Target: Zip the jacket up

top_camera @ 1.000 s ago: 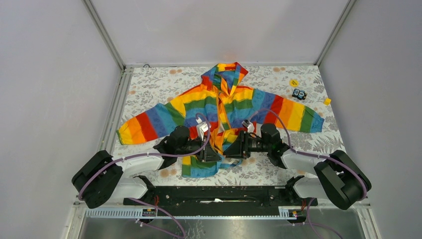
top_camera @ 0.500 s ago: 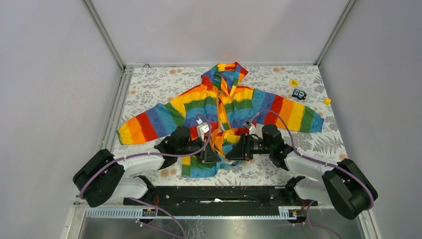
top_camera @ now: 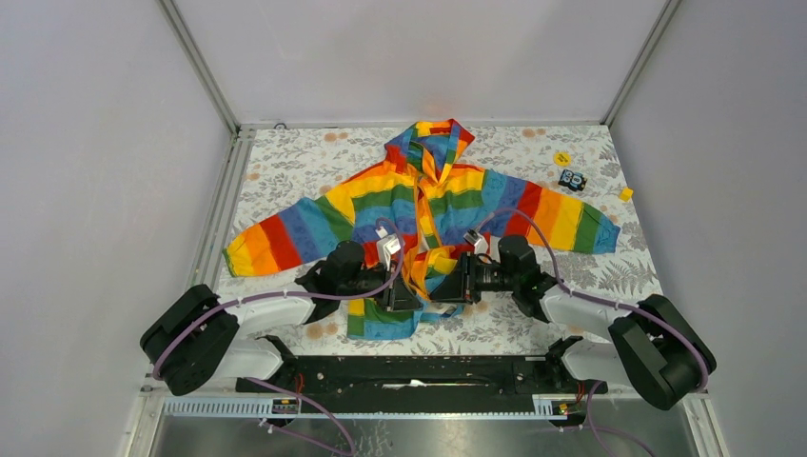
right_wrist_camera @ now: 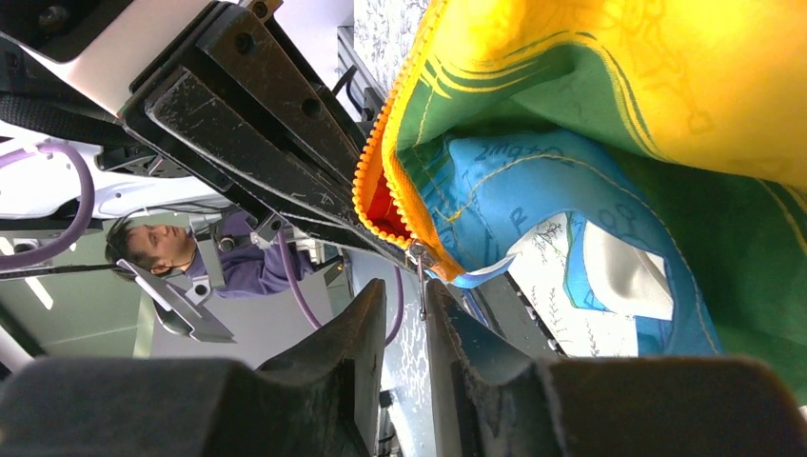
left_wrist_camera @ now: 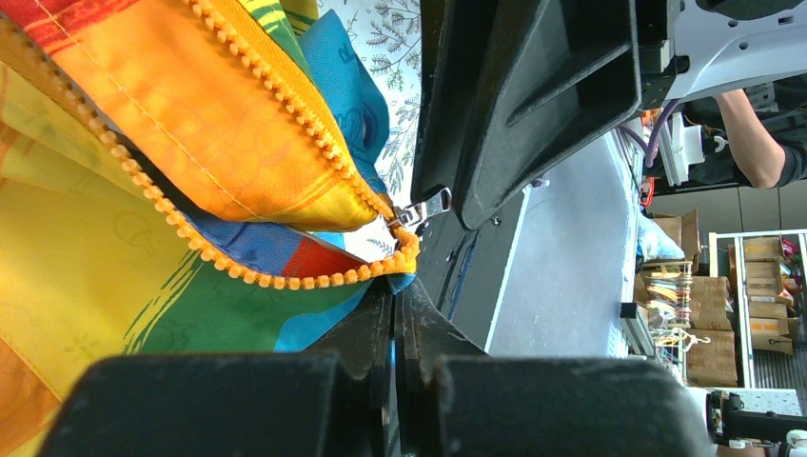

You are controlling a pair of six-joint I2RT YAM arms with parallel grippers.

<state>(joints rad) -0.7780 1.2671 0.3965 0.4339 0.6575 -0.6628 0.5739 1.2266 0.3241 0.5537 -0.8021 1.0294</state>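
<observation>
The small rainbow-striped hooded fabric jacket (top_camera: 381,200) lies on its back on the floral-printed worktop (top_camera: 590,257), hood away from the arms, sleeves spread, front open. Little is done — the orange plastic-toothed zipper (left_wrist_camera: 257,90) is unclosed along its whole length, its two rows of teeth parting just above the hem. Both arms work at that lower end. The left tool (left_wrist_camera: 395,303) is pressed together, pinching the jacket's edge at the foot of the zipper tape. The right tool (right_wrist_camera: 419,300) stands narrowly spread, with the small silver metal pull tab (right_wrist_camera: 422,284) hanging between its fingers, not visibly pinched. Whether both halves are seated in the slider cannot be told. What seems left — gripping the tab and drawing it up to the collar.
</observation>
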